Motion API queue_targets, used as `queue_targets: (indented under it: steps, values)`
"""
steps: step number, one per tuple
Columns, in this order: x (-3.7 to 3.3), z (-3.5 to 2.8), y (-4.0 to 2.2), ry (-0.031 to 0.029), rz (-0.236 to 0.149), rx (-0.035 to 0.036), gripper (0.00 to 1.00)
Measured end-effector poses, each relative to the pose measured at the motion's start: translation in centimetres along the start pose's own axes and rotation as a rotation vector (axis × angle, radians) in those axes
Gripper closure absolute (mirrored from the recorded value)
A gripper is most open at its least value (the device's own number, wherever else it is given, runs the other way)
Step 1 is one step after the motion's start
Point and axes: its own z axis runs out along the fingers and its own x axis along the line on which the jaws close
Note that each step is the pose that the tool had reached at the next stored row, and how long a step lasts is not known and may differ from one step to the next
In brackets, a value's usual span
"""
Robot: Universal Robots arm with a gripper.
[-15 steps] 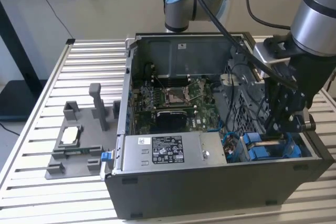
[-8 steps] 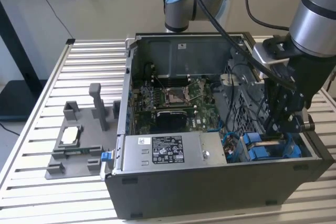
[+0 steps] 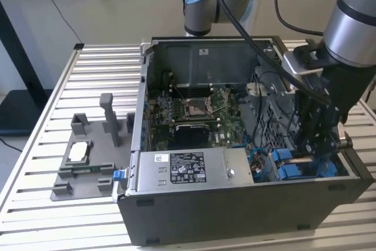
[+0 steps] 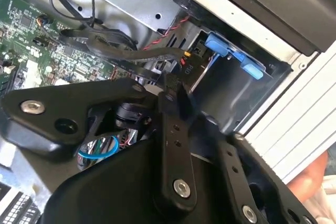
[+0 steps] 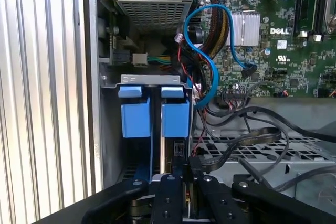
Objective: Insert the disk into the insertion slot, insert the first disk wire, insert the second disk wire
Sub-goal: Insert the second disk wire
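Disk, blue frame showing, sits in insertion slot at PC case corner toward exterior view's right. Tool hangs just beside it, jaws nearly closed, pinching connector of black disk wire. Case stands on slatted desk.

The exterior view looks down from well back on the open dark grey metal computer case, with the black gripper in its corner on the exterior view's right. The first wrist view sits close behind the black fingers, looking past their tips at the bright blue plastic disk frames just ahead. The second wrist view hugs the fingers from another side and shares those frames, the green circuit board and the flat black cable pinched at the tips.
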Motion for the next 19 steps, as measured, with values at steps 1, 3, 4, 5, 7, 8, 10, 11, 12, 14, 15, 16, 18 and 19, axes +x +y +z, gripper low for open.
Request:
queue_targets:
  steps: [1,3,4,5,7,8,10,11,12,14,15,16,18,19]
  values:
    - [0.00,-0.05,0.00,0.0006,0.000,-0.0001,0.76]
    - [-0.02,-0.53,-0.04,0.0015,0.000,-0.0004,0.76]
    - [-0.03,-0.80,-0.05,0.0016,0.000,-0.0009,0.76]
    - [-0.04,-1.09,-0.06,0.0016,0.000,-0.0018,0.76]
    - [-0.06,-1.65,-0.11,0.0020,0.000,-0.0044,0.76]
    - [-0.07,-1.92,-0.13,0.0020,0.000,-0.0059,0.76]
    - [-0.10,-2.62,-0.17,0.0019,0.000,-0.0089,0.76]
    - [-0.12,-3.02,-0.20,0.0020,0.000,-0.0100,0.76]
    - [-0.13,-3.42,-0.23,0.0022,0.000,-0.0108,0.76]
    - [-0.16,-4.08,-0.28,0.0020,0.001,-0.0110,0.76]
    - [-0.17,-4.21,-0.29,0.0020,0.001,-0.0110,0.76]
    - [-0.18,-4.26,-0.29,0.0019,0.001,-0.0110,0.76]
    - [-0.25,-4.26,-0.30,0.0020,0.000,-0.0110,0.76]
    - [-0.27,-4.30,-0.30,0.0023,0.000,-0.0109,0.76]
